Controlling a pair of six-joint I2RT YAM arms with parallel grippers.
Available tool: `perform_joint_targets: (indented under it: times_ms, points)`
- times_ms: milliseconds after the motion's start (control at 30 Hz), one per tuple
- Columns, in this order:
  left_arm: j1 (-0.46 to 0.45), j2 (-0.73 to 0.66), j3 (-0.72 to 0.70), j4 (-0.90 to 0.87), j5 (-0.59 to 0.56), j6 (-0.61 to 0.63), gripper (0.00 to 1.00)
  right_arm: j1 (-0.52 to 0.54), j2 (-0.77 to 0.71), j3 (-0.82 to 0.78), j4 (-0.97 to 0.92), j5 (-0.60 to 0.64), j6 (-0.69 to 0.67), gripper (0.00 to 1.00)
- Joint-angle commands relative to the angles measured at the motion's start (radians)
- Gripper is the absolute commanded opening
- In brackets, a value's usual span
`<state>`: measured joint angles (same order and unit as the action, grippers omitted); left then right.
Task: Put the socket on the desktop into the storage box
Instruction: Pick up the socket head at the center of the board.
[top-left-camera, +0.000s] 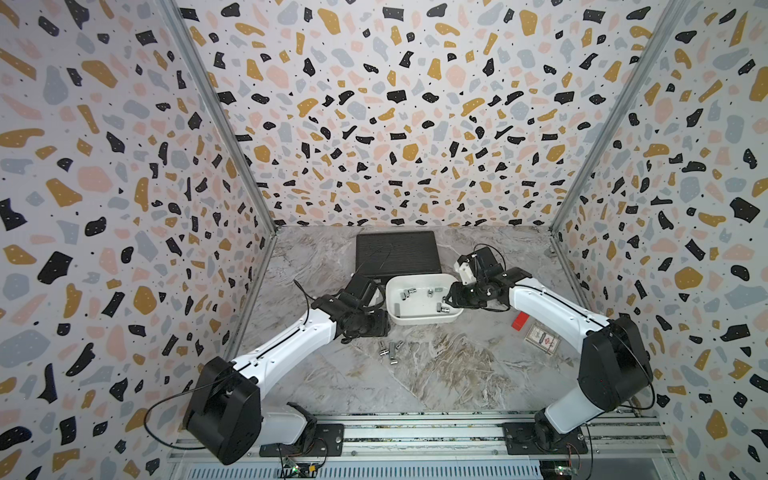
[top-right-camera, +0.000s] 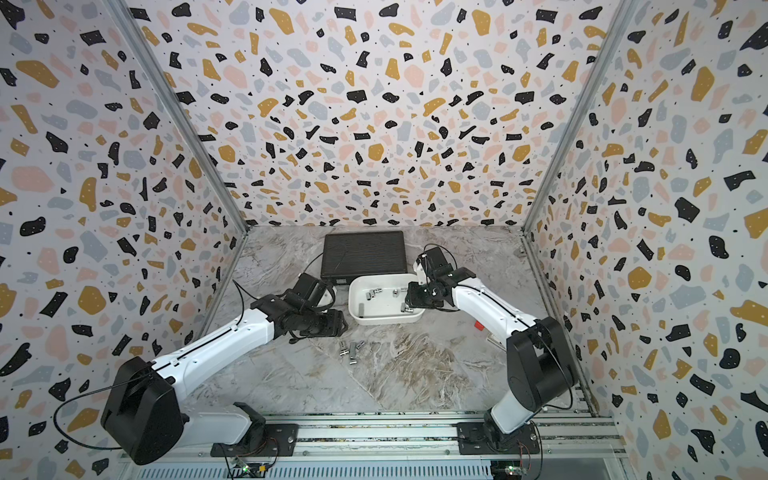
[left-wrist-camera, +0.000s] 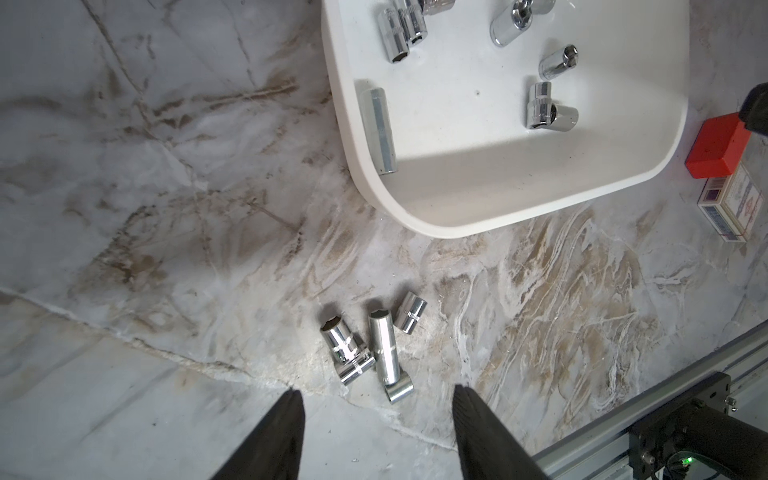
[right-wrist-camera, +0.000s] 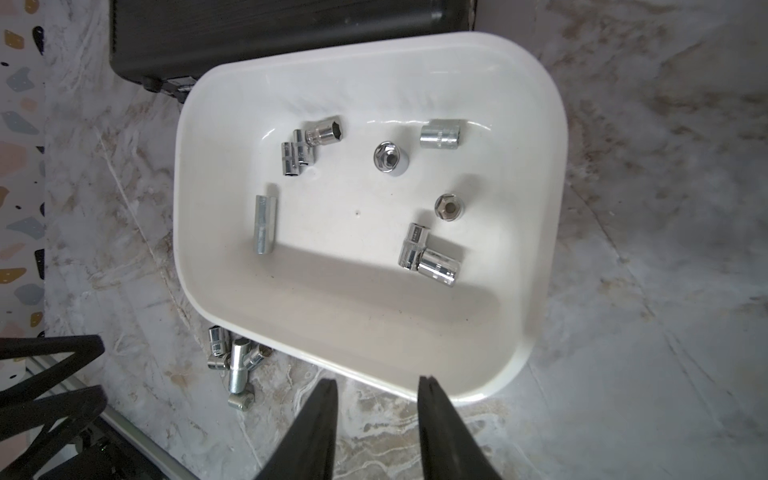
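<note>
A: Any writing to read?

B: Nothing legible. The desktop (top-left-camera: 436, 374) is plain veined marble. The black ribbed case (top-left-camera: 397, 253) at the back shows no label. The printed pack (left-wrist-camera: 735, 208) carries a red emblem and fine print, too small to make out.

A: Where does the storage box stand?

B: The storage box (top-left-camera: 415, 319) sits mid-desktop, its far wall just beside the case. Several sockets lie or stand inside it (right-wrist-camera: 438, 266).

A: And the grippers?

B: The left gripper (left-wrist-camera: 376, 390) is spread with nothing between its fingers, above the loose sockets. The right gripper (right-wrist-camera: 378, 379) has its jaws apart and bare too, over the box's rim at its right end.

A: What do the views add to each other?

B: The left wrist view shows the pack and the red block (left-wrist-camera: 715, 147) in part. In a top view the right arm covers most of the pack. The right wrist view takes in the whole box floor.

A: What is outside the box?

B: Five sockets (left-wrist-camera: 384, 353) lie clustered on the desktop, near the box's near wall but apart from it. Bare marble runs from them to the front rail (top-left-camera: 415, 432).
</note>
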<state>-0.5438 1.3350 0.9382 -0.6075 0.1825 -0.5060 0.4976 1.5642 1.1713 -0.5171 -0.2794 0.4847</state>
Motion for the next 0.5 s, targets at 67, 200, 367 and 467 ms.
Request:
perform_joint_targets:
  times_ms: [67,200,367,467]
  points:
    - [0.008,-0.010,0.034,-0.056,0.012,0.049,0.59,0.013,-0.116,-0.071,0.014,-0.056,-0.027,0.37]
    - [0.007,0.002,0.039,-0.070,0.024,0.067,0.58,0.021,-0.180,-0.120,0.019,-0.094,-0.041,0.37]
    - [-0.001,0.019,0.037,-0.070,0.047,0.089,0.55,0.043,-0.259,-0.168,0.019,-0.153,-0.082,0.37]
    - [-0.015,0.033,0.042,-0.070,0.055,0.102,0.54,0.057,-0.303,-0.199,0.017,-0.188,-0.108,0.37]
